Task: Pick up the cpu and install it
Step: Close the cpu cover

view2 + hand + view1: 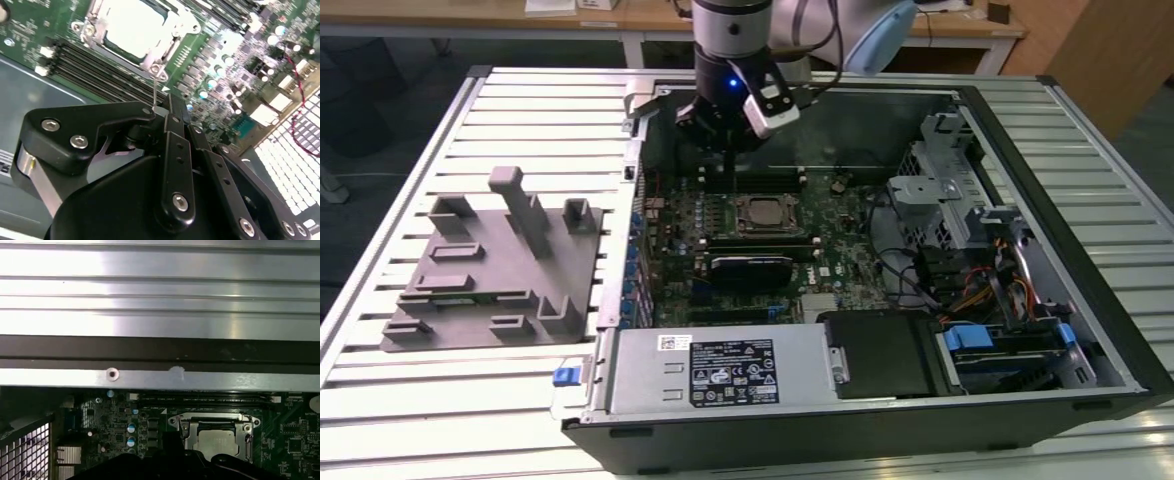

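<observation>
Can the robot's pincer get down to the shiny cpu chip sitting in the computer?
Probably yes. The cpu lies face up in its socket on the motherboard, the case is open on top, and the pincer hangs just beyond it with nothing covering it.

A ribbed metal surface (400,150) fills the frame. Wooden desks (494,17) stand along the top, over dark floor (374,70).
</observation>
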Robot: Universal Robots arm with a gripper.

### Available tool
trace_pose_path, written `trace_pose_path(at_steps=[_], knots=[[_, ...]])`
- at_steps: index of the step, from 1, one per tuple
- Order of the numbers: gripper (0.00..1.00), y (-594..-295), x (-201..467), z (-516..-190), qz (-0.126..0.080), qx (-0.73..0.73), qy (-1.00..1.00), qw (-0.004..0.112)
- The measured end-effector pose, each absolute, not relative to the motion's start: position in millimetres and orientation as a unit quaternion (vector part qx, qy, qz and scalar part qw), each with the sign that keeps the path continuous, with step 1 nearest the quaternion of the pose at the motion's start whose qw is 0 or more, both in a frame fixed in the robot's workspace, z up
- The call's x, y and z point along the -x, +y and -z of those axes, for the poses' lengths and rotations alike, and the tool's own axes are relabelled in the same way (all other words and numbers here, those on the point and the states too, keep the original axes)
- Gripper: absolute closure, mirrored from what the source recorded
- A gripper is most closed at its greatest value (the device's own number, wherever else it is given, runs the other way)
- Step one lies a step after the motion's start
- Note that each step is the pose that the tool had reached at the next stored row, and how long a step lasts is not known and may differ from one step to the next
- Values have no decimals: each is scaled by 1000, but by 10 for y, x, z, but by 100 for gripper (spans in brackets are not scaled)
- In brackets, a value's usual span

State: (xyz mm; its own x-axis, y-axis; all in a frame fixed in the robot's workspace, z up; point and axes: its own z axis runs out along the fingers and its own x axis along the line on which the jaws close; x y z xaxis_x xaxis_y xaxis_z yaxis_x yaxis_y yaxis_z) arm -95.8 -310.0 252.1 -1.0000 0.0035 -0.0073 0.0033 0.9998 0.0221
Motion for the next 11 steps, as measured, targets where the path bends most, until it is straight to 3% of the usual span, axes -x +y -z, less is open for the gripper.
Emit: trace_pose_path(at_steps=[7,11], knots=[[89,-3098,758,-2521,-12,-2,1000,3],[89,-3103,724,-2518,-25,-2,1000,3]])
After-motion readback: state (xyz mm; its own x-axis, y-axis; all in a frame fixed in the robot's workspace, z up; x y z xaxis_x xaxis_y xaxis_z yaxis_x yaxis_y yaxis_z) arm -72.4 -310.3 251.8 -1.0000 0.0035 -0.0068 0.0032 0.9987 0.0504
